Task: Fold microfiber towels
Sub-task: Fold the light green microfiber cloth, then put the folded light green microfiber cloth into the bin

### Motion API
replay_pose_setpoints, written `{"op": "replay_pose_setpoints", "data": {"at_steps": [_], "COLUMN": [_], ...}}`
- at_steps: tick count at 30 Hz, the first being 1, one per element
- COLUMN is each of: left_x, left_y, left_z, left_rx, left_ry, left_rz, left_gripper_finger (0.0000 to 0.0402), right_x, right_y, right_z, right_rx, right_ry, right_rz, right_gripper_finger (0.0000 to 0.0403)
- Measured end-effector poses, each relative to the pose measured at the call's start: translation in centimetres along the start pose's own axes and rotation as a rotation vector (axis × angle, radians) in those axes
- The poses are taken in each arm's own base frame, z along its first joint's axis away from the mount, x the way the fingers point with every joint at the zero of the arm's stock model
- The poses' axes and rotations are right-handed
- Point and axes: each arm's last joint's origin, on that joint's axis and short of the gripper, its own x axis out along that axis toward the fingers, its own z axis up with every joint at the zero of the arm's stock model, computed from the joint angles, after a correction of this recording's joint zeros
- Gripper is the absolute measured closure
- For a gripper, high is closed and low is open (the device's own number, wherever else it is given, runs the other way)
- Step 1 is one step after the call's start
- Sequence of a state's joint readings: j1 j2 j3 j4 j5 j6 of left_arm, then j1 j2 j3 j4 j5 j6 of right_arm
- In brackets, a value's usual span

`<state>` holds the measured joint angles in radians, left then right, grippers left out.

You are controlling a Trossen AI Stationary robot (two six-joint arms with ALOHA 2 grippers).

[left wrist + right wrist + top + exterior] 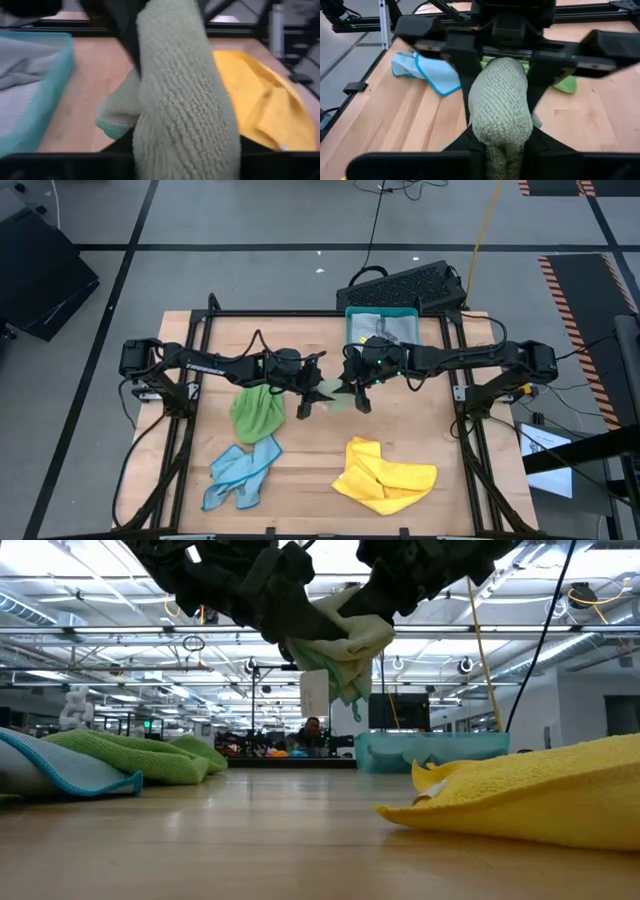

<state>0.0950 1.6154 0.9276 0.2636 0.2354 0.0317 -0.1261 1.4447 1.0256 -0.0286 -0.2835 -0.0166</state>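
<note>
A pale green towel hangs bunched in the air over the middle of the table, between my two grippers. My left gripper comes at it from the table's left and my right gripper from the right, tips nearly meeting. The right one is shut on the towel; the left one is opening. In the low view the towel droops below both grippers, well clear of the tabletop. A bright green towel, a light blue towel and a yellow towel lie crumpled on the table. My left gripper has the bunched pale green towel between its two fingers, several layers together. The fingers come nearly level from the table's left. The towel is lifted clear. My right gripper pinches the same thick roll of towel between its two fingers, coming nearly level from the table's right, opposite the left gripper. Loose ends hang slack below the hold.
A teal tray with grey cloth in it stands at the table's far edge, just behind the grippers. A dark case lies beyond the table. Bare wood shows between the light blue and yellow towels.
</note>
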Motion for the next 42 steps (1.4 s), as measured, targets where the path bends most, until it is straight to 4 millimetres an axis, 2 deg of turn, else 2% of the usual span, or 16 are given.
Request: {"op": "replay_pose_setpoints", "data": {"at_steps": [3, 8, 12, 14, 18, 24, 28, 34, 42], "left_x": [0.1, -1.6, -3.6, -4.4, -5.0, -4.9, -4.6, -4.2, -3.8], "left_y": [-0.1, -0.5, -0.5, -0.2, 0.5, 0.5, -0.2, -1.9, -3.9], "left_z": [0.1, 0.2, 0.6, 0.1, -0.4, -0.4, 0.0, 0.4, 0.4], "left_rx": [-0.003, 0.047, 0.059, 0.056, 0.009, -0.020, -0.007, 0.019, 0.056], "left_ry": [0.003, 0.105, 0.168, 0.247, 0.308, 0.274, 0.235, 0.200, 0.201], "left_rz": [0.089, 0.113, 0.248, 0.332, 0.441, 0.450, 0.428, 0.378, 0.319], "left_gripper_finger": [0.0200, 0.0111, 0.0074, 0.0069, 0.0079, 0.0122, 0.0153, 0.0195, 0.0222], "right_x": [-0.8, -3.3, -5.1, -5.9, -7.4, -8.9, -9.8, -11.7, -16.0], "right_y": [0.0, -0.1, -0.3, -0.4, -1.6, -4.8, -7.1, -10.3, -14.2], "right_z": [0.3, 0.8, 1.0, 1.1, 0.8, 0.1, -1.1, -4.0, -6.5], "right_rx": [0.014, 0.044, 0.082, 0.089, 0.129, 0.238, 0.305, 0.463, 0.622], "right_ry": [-0.008, -0.010, -0.010, -0.014, -0.003, -0.002, -0.019, -0.022, -0.095], "right_rz": [-0.014, -0.074, -0.097, -0.106, -0.160, -0.274, -0.313, -0.339, -0.356], "right_gripper_finger": [0.0359, 0.0359, 0.0359, 0.0359, 0.0359, 0.0359, 0.0359, 0.0357, 0.0358]}}
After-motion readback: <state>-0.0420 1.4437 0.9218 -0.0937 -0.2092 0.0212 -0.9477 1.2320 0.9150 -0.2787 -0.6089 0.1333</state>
